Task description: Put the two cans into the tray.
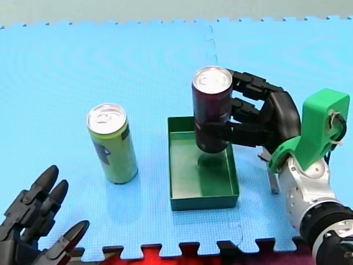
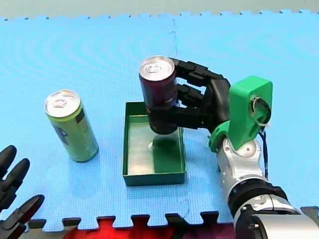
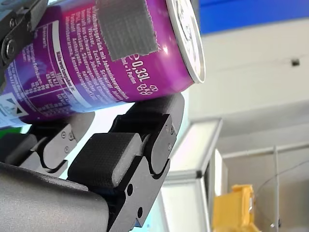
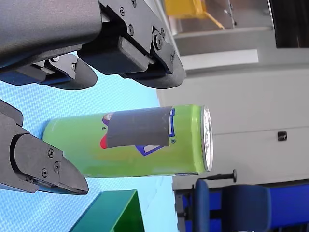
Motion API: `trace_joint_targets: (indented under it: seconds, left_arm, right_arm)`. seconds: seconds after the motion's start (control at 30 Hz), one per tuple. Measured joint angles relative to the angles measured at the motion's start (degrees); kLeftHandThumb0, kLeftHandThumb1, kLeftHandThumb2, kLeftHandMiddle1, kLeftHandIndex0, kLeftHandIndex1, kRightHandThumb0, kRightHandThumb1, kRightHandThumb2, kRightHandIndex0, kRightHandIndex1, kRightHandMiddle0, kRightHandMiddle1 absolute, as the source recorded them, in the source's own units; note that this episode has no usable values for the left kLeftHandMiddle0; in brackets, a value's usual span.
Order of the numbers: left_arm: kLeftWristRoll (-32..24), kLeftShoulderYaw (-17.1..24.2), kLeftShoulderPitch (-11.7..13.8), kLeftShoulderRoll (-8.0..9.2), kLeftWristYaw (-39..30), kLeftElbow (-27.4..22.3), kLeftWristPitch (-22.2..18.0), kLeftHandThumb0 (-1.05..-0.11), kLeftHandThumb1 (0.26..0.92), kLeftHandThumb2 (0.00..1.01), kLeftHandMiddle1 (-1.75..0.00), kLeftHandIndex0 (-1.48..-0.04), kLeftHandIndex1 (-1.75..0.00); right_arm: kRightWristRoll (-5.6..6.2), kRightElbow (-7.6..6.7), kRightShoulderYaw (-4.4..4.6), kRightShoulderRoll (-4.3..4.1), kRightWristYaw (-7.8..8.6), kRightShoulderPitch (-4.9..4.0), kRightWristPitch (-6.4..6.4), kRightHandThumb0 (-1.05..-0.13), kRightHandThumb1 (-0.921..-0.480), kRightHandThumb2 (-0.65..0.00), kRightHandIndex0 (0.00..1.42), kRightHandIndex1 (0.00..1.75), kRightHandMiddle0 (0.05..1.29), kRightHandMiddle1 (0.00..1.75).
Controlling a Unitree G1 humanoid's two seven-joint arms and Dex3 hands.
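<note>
Blue interlocking foam mat [image 1: 110, 66] as floor cover, red strip [image 1: 187, 258] along its near edge, pale wall [image 1: 165, 8] behind, blue chair [image 4: 231, 208] off to one side.

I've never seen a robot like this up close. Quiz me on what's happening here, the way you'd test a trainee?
1. Fill in: the right hand grips the ___ can over the green tray.
2. Where is the green can? A: in the tray. B: upright on the blue mat, left of the tray. C: lying on its side.
3. True or false: the left hand, at the near left corner, holds nothing.
Key: 1 purple can; 2 B; 3 true.
</note>
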Motion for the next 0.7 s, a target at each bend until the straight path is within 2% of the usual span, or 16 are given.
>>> trace_joint_targets:
  seconds: [0.23, 0.43, 0.7]
  left_arm:
    - [-0.64, -0.34, 0.32, -0.11, -0.7, -0.42, -0.01, -1.048, 0.858, 0.01, 0.0, -0.55, -0.01]
    - [-1.16, -0.66, 0.78, -0.48, -1.23, -1.09, -0.02, -1.048, 0.857, 0.01, 0.0, -0.55, 0.0]
    - [-2.21, -0.65, 1.57, -0.4, -2.08, -1.88, -0.01, -1.048, 0.856, 0.0, 0.0, -0.55, 0.0]
  right_arm:
    - [-1.23, 0.34, 0.57, -0.13, -2.19, -0.72, 0.38, -0.313, -0.79, 0.0, 1.37, 0.0, 1.24, 0.0]
    - [-2.0, 0.45, 0.98, -0.06, -3.92, -0.98, 0.64, -0.31, -0.789, 0.0, 1.37, 0.0, 1.24, 0.0]
    - [-2.36, 0.62, 1.03, 0.83, -5.3, -1.02, 1.06, -0.311, -0.786, 0.0, 1.37, 0.0, 1.24, 0.0]
